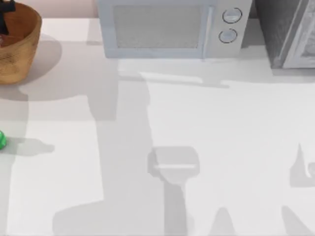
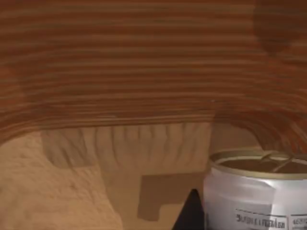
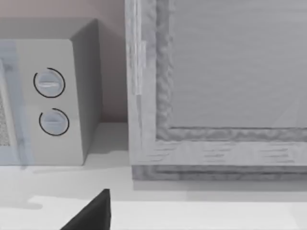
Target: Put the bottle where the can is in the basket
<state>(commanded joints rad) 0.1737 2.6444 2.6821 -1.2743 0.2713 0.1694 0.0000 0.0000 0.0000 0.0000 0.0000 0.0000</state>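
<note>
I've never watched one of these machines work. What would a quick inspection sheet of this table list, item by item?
Surface: white table, crossed by grey shadows.
Job's things: basket at the far left corner; can standing upright inside it, near the ribbed wall; bottle out on the table at the left edge, nearer than the basket, only partly in view.
Clutter: nothing seen.
Grippers: left gripper down inside the basket, a dark fingertip just beside the can; right gripper low over the table, facing the microwave and cabinet.
Cables: nothing seen.
Surroundings: microwave with two round knobs at the back; grey cabinet to its right.
</note>
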